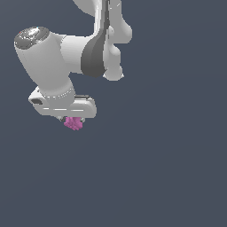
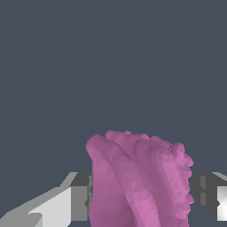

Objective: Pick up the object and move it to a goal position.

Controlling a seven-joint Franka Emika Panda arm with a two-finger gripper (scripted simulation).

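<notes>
One white Franka arm [image 1: 57,57] reached down from the top of the exterior view, its pincer [image 1: 73,119] pointing downward against a plain dark grey-blue background. The pincer was closed on a lumpy magenta object [image 1: 73,123], which filled the gap between the grey finger pads [image 2: 82,195] in the wrist view.

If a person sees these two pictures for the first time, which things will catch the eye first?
First the small magenta-pink lumpy object, the only colour in the scene: it fills the wrist view between the two grey finger pads, and in the exterior view it peeks out under the white robot gripper. Next the bulky white arm, in the exterior view's upper left. All else is flat dark blue-grey background.
</notes>
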